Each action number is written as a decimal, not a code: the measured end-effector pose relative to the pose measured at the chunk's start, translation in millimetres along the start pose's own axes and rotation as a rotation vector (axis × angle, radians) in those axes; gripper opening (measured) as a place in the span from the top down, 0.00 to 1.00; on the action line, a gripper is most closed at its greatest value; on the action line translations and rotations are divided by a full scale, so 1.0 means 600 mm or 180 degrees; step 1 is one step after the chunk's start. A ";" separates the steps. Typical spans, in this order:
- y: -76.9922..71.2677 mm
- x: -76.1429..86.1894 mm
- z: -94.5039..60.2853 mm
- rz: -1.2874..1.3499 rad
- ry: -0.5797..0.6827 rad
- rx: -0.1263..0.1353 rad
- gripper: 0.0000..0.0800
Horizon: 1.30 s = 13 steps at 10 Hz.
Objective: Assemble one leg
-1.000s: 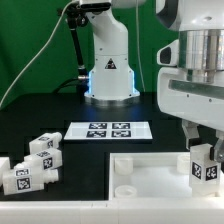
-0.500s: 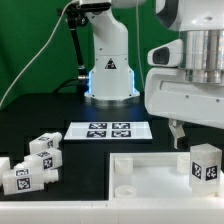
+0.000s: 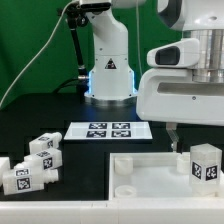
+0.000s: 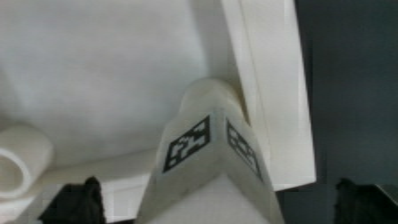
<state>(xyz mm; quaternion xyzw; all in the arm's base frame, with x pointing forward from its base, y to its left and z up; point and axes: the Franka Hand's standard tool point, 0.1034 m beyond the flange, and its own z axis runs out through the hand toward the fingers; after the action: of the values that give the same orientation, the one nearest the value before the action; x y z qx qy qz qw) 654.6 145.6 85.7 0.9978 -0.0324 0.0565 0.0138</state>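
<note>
A leg (image 3: 205, 163), a small white block with a square tag, stands upright on the white tray (image 3: 140, 182) near its front corner on the exterior view's right. My gripper (image 3: 190, 138) hangs above it, open and apart from it, with one finger (image 3: 172, 140) showing to the leg's left. In the wrist view the leg (image 4: 205, 150) stands between my two dark fingertips (image 4: 75, 202), which are spread wide around it without touching. The gripper (image 4: 217, 205) holds nothing. The tray's rim (image 4: 267, 60) runs beside the leg.
Three more tagged legs (image 3: 38, 163) lie in a cluster at the exterior view's left. The marker board (image 3: 109, 130) lies behind the tray. The robot's base (image 3: 108, 70) stands at the back. A round socket (image 4: 15, 165) of the tray shows in the wrist view.
My gripper has let go of the leg. The leg stays standing on the tray.
</note>
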 end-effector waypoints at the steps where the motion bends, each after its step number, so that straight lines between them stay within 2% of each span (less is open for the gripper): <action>1: 0.000 -0.001 0.001 -0.0391 0.0000 -0.0016 0.19; 4: 0.000 0.000 0.000 -0.0992 0.0016 -0.0036 0.19; 6: 0.003 0.001 0.001 -0.1090 0.0014 -0.0037 0.20; 8: 0.003 0.001 0.001 -0.1080 0.0014 -0.0038 0.65; 11: 0.003 0.001 0.001 -0.0897 0.0016 -0.0035 0.64; 13: 0.001 0.001 0.002 -0.0050 0.0023 -0.0022 0.64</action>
<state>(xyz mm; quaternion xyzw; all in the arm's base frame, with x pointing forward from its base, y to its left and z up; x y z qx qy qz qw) 655.2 145.2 84.8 0.9977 -0.0247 0.0599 0.0177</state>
